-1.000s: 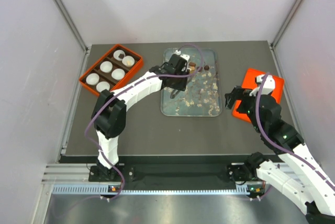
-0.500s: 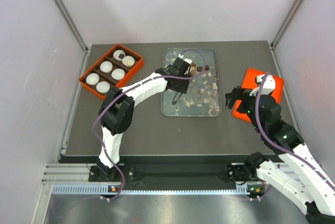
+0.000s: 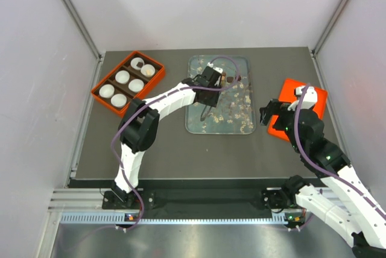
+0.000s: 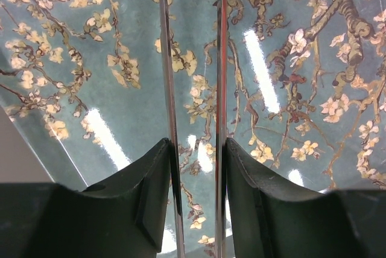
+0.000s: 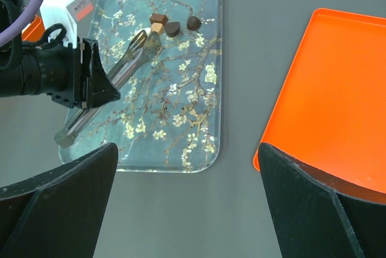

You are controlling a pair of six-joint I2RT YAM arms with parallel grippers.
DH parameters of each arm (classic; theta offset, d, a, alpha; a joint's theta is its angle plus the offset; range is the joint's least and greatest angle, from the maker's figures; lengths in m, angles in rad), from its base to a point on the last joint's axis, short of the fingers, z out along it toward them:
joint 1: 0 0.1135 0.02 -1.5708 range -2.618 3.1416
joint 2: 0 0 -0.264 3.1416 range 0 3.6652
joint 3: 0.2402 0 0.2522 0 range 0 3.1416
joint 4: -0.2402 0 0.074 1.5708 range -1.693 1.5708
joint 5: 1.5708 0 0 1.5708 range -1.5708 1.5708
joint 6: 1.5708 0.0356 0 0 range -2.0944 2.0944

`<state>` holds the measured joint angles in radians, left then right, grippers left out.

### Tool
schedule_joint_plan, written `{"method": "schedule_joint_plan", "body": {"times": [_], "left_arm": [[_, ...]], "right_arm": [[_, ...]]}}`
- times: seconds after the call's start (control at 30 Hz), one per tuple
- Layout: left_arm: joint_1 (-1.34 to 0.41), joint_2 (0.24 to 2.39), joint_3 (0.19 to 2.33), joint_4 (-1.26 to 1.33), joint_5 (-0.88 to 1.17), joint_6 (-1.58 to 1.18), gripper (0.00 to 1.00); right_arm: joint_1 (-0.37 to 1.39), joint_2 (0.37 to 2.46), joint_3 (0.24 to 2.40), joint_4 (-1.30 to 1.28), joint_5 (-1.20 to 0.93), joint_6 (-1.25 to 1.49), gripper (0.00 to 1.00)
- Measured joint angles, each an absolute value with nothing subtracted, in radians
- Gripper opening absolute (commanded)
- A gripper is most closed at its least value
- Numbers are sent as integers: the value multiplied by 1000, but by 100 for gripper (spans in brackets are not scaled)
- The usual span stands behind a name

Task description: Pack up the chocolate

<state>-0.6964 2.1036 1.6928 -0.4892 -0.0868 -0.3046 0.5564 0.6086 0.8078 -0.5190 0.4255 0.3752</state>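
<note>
Chocolate (image 5: pixel 172 28): small pieces bunched at far end of tray (image 5: pixel 216 89), tips of tongs (image 5: pixel 114 71) just beside them on the left.

Left gripper (image 4: pixel 197 167) clamped on tongs. Right gripper (image 5: pixel 187 161) spread wide, near lid (image 5: pixel 325 89).

Risk: glossy tray, so pieces may skid or roll off the tips, or drop on the way to the box (image 3: pixel 99 89), far left. Nothing seen blocking that path.

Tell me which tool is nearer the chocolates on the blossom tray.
Left. The left tool is over the tray, gripping tongs whose tips lie by the chocolates; the right tool hangs open off the tray's right edge, by the orange lid.
</note>
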Motion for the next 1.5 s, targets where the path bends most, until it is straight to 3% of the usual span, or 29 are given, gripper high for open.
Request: {"method": "schedule_joint_plan", "body": {"times": [0.2, 0.93, 1.07, 1.5], "left_arm": [[-696, 2104, 1696, -491, -94, -305, 35], [-674, 1791, 1637, -731, -150, -364, 33], [-588, 1791, 1697, -788, -151, -364, 33], [-80, 1791, 1739, -817, -173, -365, 33]], "right_arm": [[556, 601, 808, -519, 426, 376, 100], [556, 571, 808, -525, 405, 395, 100], [556, 566, 808, -525, 395, 399, 100], [556, 559, 805, -523, 376, 413, 100]]}}
